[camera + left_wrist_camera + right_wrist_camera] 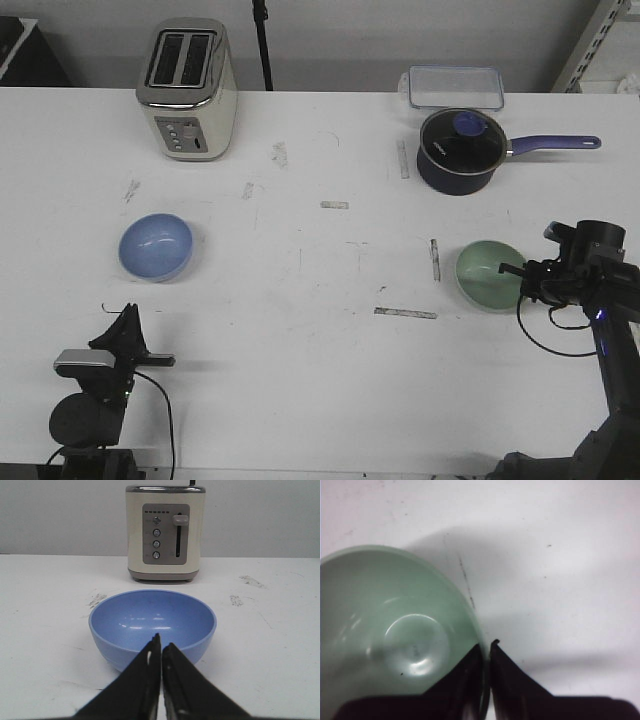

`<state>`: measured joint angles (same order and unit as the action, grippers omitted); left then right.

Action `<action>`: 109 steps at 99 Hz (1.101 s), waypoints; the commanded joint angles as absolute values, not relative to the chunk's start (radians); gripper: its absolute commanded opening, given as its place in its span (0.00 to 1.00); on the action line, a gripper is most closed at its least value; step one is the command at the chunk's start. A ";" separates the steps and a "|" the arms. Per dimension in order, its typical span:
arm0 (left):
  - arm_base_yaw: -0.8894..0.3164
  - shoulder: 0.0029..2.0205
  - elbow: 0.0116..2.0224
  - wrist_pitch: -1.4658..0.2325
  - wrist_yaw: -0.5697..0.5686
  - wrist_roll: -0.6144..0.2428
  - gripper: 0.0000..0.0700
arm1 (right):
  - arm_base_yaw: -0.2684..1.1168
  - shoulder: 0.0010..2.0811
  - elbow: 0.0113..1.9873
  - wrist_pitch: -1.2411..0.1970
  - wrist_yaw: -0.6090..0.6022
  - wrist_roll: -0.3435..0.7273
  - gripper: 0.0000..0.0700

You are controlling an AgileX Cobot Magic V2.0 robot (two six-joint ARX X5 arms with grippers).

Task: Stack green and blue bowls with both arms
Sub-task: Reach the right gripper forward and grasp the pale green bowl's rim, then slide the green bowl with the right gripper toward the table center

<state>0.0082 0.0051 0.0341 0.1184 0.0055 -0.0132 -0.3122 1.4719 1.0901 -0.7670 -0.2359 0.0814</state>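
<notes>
The light blue bowl (pixel 155 247) sits upright on the white table at the left; it also shows in the left wrist view (pixel 152 622). My left gripper (pixel 127 318) is shut and empty (pixel 161 644), a short way on the near side of the blue bowl and pointing at it. The pale green bowl (pixel 488 275) is at the right, slightly tilted. My right gripper (pixel 521 277) is shut on its right rim (pixel 486 649), one finger inside the bowl (pixel 395 630) and one outside. I cannot tell whether the green bowl is off the table.
A cream toaster (pixel 187 90) stands at the back left, behind the blue bowl (pixel 165 532). A dark navy saucepan (pixel 458 150) with a lid and a purple handle stands at the back right, with a clear plastic container (pixel 455 87) behind it.
</notes>
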 commanded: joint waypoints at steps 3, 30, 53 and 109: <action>0.008 0.003 0.012 0.132 0.007 -0.011 0.00 | -0.306 1.445 1.114 -0.763 -0.239 0.100 0.02; 0.008 0.003 0.012 0.132 0.007 -0.011 0.00 | -0.258 1.367 1.147 -0.759 -0.289 0.261 0.02; 0.008 0.003 0.012 0.132 0.007 -0.011 0.00 | -0.100 1.362 1.147 -0.740 -0.264 0.349 0.02; 0.008 0.003 0.012 0.132 0.007 -0.011 0.00 | 0.348 1.551 1.216 -0.621 -0.096 0.571 0.01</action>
